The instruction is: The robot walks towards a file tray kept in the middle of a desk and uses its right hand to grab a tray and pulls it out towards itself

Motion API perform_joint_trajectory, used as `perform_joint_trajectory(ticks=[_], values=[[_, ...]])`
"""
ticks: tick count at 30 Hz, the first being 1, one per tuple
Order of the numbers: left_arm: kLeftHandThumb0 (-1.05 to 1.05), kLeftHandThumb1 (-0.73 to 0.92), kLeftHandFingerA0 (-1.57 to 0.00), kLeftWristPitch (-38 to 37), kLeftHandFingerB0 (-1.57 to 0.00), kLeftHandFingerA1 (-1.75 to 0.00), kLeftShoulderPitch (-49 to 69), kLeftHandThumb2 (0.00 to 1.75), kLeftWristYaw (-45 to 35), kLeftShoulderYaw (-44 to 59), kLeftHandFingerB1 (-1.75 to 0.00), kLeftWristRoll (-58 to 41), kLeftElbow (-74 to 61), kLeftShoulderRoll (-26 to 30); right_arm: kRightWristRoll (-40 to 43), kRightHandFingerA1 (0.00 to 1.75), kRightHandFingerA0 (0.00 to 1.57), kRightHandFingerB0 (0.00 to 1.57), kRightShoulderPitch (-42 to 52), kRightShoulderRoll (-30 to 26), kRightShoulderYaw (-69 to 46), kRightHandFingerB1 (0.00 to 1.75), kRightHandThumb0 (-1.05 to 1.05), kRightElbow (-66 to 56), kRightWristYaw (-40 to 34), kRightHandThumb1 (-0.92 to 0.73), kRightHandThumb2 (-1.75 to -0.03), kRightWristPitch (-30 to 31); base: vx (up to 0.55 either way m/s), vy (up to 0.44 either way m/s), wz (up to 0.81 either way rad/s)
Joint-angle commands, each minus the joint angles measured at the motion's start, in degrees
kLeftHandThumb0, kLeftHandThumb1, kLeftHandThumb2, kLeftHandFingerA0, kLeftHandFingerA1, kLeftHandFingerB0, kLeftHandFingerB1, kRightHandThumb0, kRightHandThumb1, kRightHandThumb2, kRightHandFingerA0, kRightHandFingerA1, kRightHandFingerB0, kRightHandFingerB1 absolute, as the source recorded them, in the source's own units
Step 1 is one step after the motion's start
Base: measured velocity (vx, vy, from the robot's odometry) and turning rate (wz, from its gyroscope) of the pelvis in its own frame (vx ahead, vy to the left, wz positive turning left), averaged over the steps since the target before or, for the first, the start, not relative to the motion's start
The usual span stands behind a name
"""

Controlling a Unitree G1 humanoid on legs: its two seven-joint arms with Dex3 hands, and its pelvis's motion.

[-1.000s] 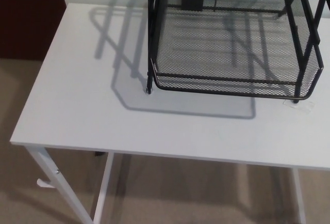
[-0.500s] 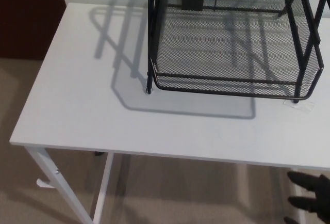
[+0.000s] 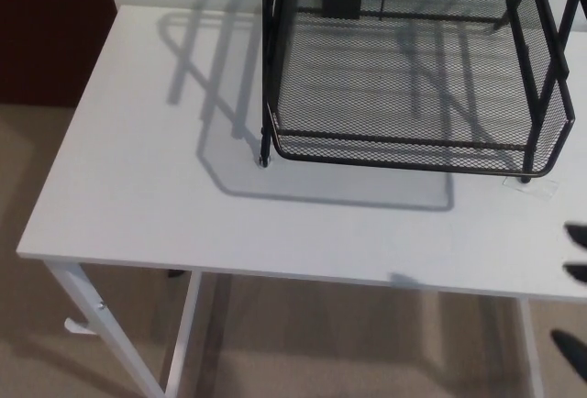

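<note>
A black wire-mesh file tray (image 3: 413, 77) stands on the white desk (image 3: 183, 205), toward the back and right of centre. Its lowest tray has a front rim (image 3: 404, 155) facing me. Only the black fingers (image 3: 576, 236) of my right hand (image 3: 574, 297) show at the picture's right edge, spread apart and holding nothing. The hand is near the desk's front right edge, below and to the right of the file tray, apart from it. My left hand does not show.
White desk legs (image 3: 101, 325) stand on beige carpet (image 3: 321, 343) below the front edge. A dark panel (image 3: 50, 31) fills the upper left beyond the desk. A small clear tab (image 3: 532, 187) lies by the tray's front right foot.
My right hand came into view at the bottom right and has risen along the right edge to the height of the desk's front edge. The file tray has not moved.
</note>
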Motion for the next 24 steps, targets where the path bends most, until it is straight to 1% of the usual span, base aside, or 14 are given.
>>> perform_joint_trajectory(ticks=[1,2,3,6,9,10,11,12,16,17,19,20,21,24], values=[[-0.6,0.38,-0.52,0.1,-0.37,-0.43,0.2,0.56,-1.3,-0.1,-0.52,-0.1,-1.2,2.4,-9.8,0.69,0.32,0.25,-17.3,-5.3,-5.3,0.58,-0.48,-27.3,1.3,-0.43,-0.73,3.1,0.0,0.0,0.0],[-0.61,0.27,-0.45,0.2,-0.35,-0.54,0.1,0.77,-1.4,0.0,-0.58,-0.2,-1.2,2.4,-12.8,0.66,0.3,0.24,-19.5,-5.4,-4.5,0.57,-0.49,-27.3,2.7,-0.44,-0.74,5.2,0.0,0.0,0.0],[-0.58,0.37,-0.51,0.0,-0.37,-0.44,-0.1,0.56,-1.2,-0.1,-0.52,0.0,-0.7,2.4,-17.8,0.64,0.25,0.22,-22.6,-6.2,-3.3,0.57,-0.52,-27.3,5.3,-0.46,-0.75,8.6,0.0,0.0,0.0],[-0.62,0.38,-0.49,-1.1,-0.36,-0.44,0.1,0.56,-1.5,-0.4,-0.52,0.4,-0.5,2.7,-26.4,0.61,0.14,0.18,-28.4,-8.4,1.6,0.5,-0.53,-26.0,8.5,-0.57,-0.58,13.9,0.0,0.0,0.0],[-0.61,0.38,-0.49,-0.9,-0.36,-0.43,-0.3,0.56,-1.3,-0.4,-0.52,0.4,-1.0,2.9,-31.4,0.57,0.05,0.0,-34.6,-7.5,7.1,0.52,-0.38,-21.8,10.5,-0.31,-0.9,15.6,0.0,0.0,0.0],[-0.61,0.38,-0.49,-0.9,-0.37,-0.43,-0.4,0.56,-1.3,-0.4,-0.52,0.4,-0.9,2.9,-32.3,0.5,0.01,0.07,-35.8,-7.3,8.4,0.54,-0.75,-20.9,11.3,-0.45,-0.81,16.1,0.0,0.0,0.0],[-0.6,0.38,-0.49,-1.3,-0.37,-0.43,-0.2,0.56,-1.6,-0.3,-0.52,0.3,-0.8,2.8,-33.7,0.55,0.01,0.09,-37.5,-7.0,10.1,0.55,-0.76,-19.4,11.9,-0.45,-0.81,16.4,0.0,0.0,0.0],[-0.62,0.27,-0.44,-1.5,-0.35,-0.53,-0.2,0.76,-1.6,-0.4,-0.59,0.4,-0.8,2.8,-34.7,0.58,0.06,0.0,-39.3,-6.5,12.0,0.52,-0.39,-17.6,12.6,-0.21,-0.86,17.2,0.0,0.0,0.0],[-0.63,0.36,-0.51,-1.1,-0.37,-0.43,-0.3,0.55,-1.9,-0.2,-0.53,0.0,-1.1,2.5,-38.2,0.57,0.05,0.0,-44.4,-5.9,16.5,0.52,-0.39,-12.0,14.7,-0.17,-0.84,20.3,0.0,0.0,0.0],[-0.66,0.38,-0.51,-1.1,-0.37,-0.43,-0.1,0.54,-1.5,-0.6,-0.53,0.4,-1.7,2.6,-39.4,0.5,0.01,0.09,-45.8,-5.7,17.7,0.53,-0.7,-9.8,14.9,-0.4,-0.81,20.9,0.0,0.0,0.0],[-0.63,0.38,-0.54,-1.1,-0.37,-0.43,0.0,0.55,-1.0,-0.8,-0.53,0.9,-2.0,2.8,-42.7,0.57,0.05,0.0,-49.1,-5.6,20.5,0.51,-0.37,-3.8,15.3,-0.1,-0.79,21.8,0.0,0.0,0.0],[-0.63,0.38,-0.54,-1.2,-0.37,-0.43,0.0,0.55,-0.8,-0.9,-0.53,1.0,-2.2,2.9,-43.4,0.57,0.05,0.0,-49.8,-5.8,21.1,0.51,-0.37,-2.6,15.5,-0.1,-0.79,22.1,0.0,0.0,0.0],[-0.62,0.38,-0.54,-1.1,-0.37,-0.43,0.0,0.56,-1.0,-1.0,-0.53,1.0,-2.4,2.9,-45.4,0.44,0.03,0.12,-51.3,-6.1,22.4,0.39,-0.74,-0.5,17.1,-0.43,-0.54,23.4,0.0,0.0,0.0],[-0.61,0.38,-0.55,-0.5,-0.37,-0.41,-1.1,0.54,0.7,-1.8,-0.5,2.4,-1.2,3.1,-49.0,0.4,0.02,0.08,-52.9,-6.1,24.6,0.44,-0.63,3.8,17.4,-0.35,-0.78,24.9,0.0,0.0,0.0]])
